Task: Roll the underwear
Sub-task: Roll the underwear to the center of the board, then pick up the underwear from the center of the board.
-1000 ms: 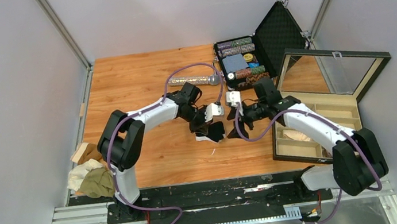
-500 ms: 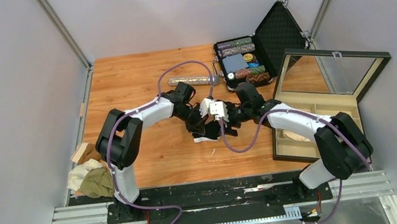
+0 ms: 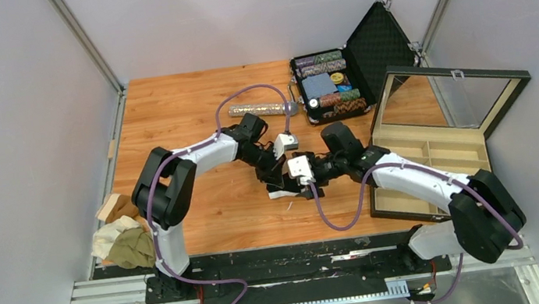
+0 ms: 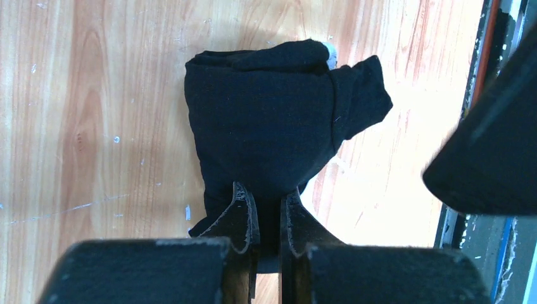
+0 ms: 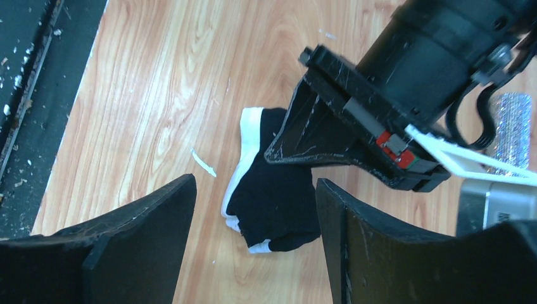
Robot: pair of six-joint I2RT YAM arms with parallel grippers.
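Left wrist view: the black underwear (image 4: 272, 126) lies bunched on the wooden table (image 4: 95, 126), with its near edge pinched tight in the left gripper (image 4: 269, 218). The right gripper (image 5: 253, 190) hovers above it, jaws spread wide, holding nothing.

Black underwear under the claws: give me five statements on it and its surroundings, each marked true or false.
1. The left claw is shut on the black cloth underwear. True.
2. The right claw grips that underwear too. False: its jaws stand open.
3. The glittery silver microphone lies inside the black foam-lined case. False: it lies on the wooden table beside the case.
4. The glass-lidded wooden box is closed. False: its lid stands open.
5. A heap of cream and olive cloth garments lies near the left arm's base. True.
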